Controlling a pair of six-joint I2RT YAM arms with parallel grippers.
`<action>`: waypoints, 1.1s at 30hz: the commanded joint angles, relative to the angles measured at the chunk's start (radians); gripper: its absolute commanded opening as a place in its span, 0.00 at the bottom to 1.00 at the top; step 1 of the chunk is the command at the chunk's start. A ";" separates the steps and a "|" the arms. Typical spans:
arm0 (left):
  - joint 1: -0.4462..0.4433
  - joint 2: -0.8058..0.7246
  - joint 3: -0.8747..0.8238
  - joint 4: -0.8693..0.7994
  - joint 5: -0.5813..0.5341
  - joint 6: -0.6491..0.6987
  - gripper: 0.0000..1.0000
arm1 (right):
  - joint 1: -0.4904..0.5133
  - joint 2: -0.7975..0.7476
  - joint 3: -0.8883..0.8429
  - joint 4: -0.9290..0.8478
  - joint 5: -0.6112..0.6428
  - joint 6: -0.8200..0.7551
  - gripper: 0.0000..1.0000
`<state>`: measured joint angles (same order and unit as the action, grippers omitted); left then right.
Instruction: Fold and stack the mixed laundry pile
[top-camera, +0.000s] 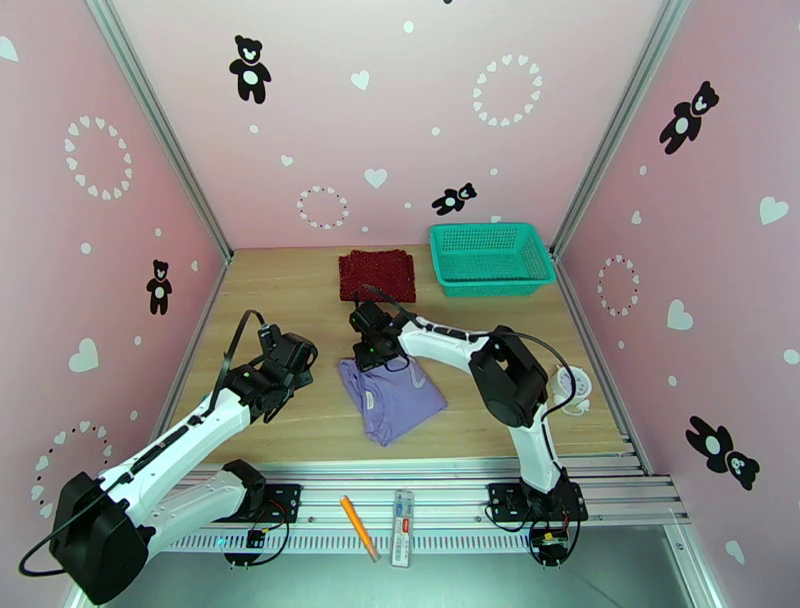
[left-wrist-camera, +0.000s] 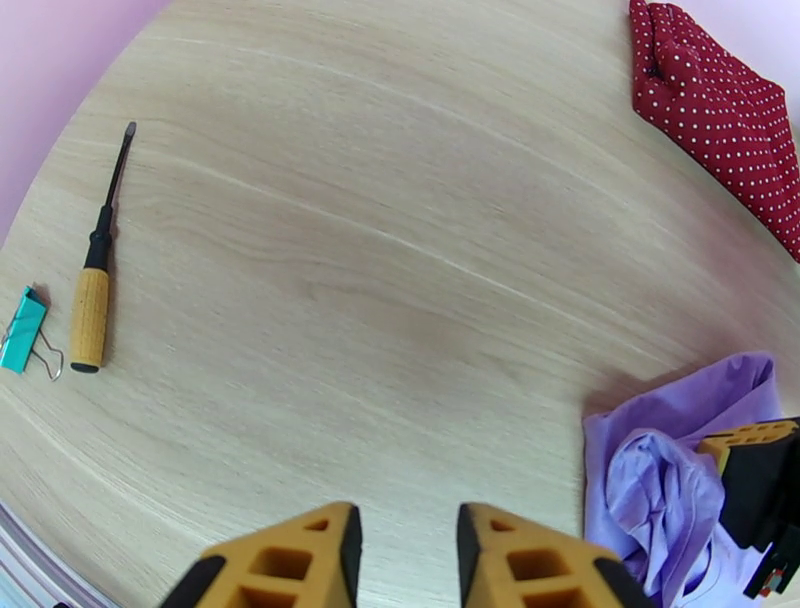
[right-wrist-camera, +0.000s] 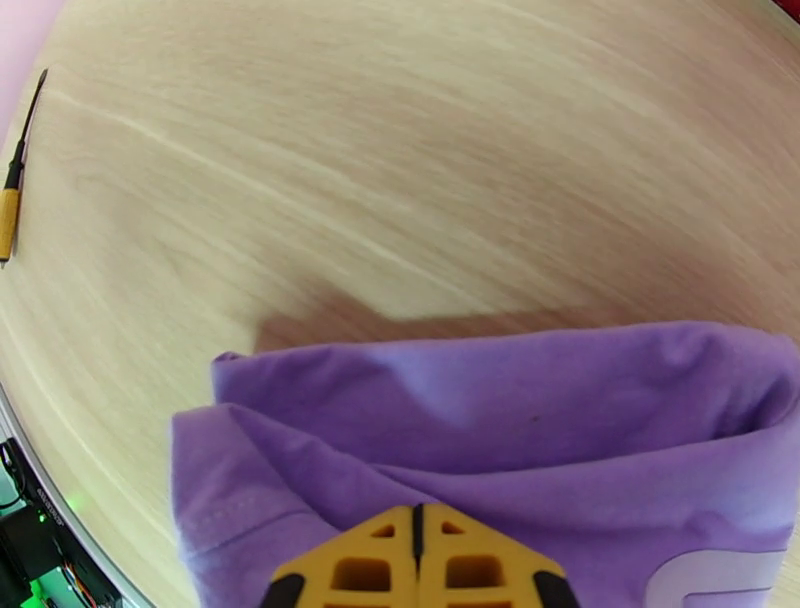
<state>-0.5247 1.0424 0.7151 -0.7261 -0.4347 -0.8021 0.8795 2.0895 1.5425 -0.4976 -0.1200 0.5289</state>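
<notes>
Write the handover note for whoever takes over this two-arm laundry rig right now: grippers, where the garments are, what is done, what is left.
Left gripper: open, empty, over bare table to the left of the lavender T-shirt.
Right gripper: shut on the T-shirt's far edge, with the cloth raised enough to cast a shadow.
Red dotted cloth: folded flat at the far side, beside the teal basket.
Done: the red cloth is folded.
Left: finish folding the T-shirt, which is bunched, then stack the two garments.
</notes>
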 joint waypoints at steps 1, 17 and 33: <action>0.009 -0.011 -0.003 -0.016 -0.012 0.002 0.34 | 0.038 -0.028 -0.015 -0.004 -0.038 -0.008 0.00; 0.007 0.099 0.011 0.085 0.187 0.018 0.70 | 0.089 -0.111 -0.086 -0.034 0.049 0.024 0.00; -0.080 0.399 0.011 0.359 0.325 -0.092 0.80 | 0.217 -0.492 -0.416 -0.164 0.120 0.051 0.43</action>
<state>-0.6003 1.3937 0.7151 -0.4427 -0.1150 -0.8555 1.0378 1.5661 1.1740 -0.6147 -0.0071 0.5838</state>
